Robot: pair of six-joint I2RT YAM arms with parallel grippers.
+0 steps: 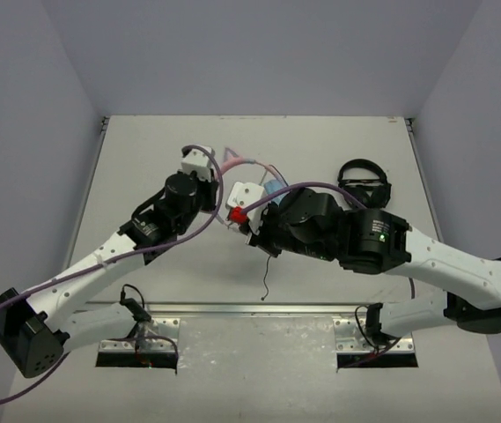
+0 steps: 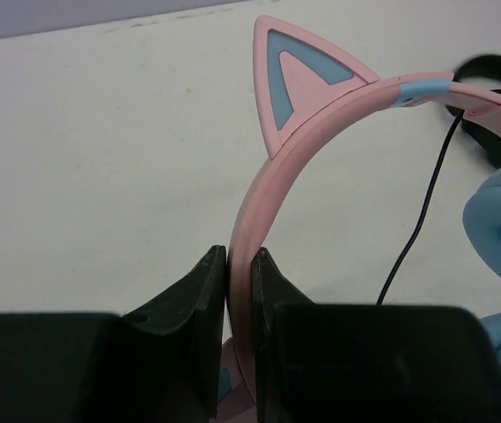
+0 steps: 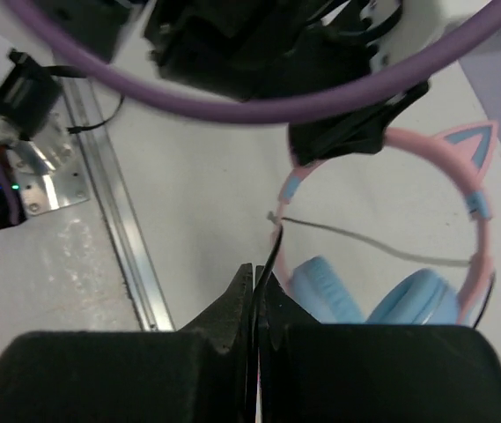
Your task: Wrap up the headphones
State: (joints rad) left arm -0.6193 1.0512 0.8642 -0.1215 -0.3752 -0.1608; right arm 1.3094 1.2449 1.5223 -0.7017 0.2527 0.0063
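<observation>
Where the thin black cable [image 3: 272, 251] leaves the near side of the headphones [image 3: 325, 286], the right gripper [image 3: 256, 278] is pinched tight on it, its fingers together with only the cord between them. The headphones are near the middle of the table [image 2: 100, 176], with their blue earcups [image 3: 413, 300] toward the right gripper. On their left side, the left gripper [image 2: 239, 264] is clamped across the pink headband [image 2: 246, 211], just below one cat ear [image 2: 298, 79]. Beyond the headphones, to their right, a smaller black pair [image 1: 363, 181] sits apart.
</observation>
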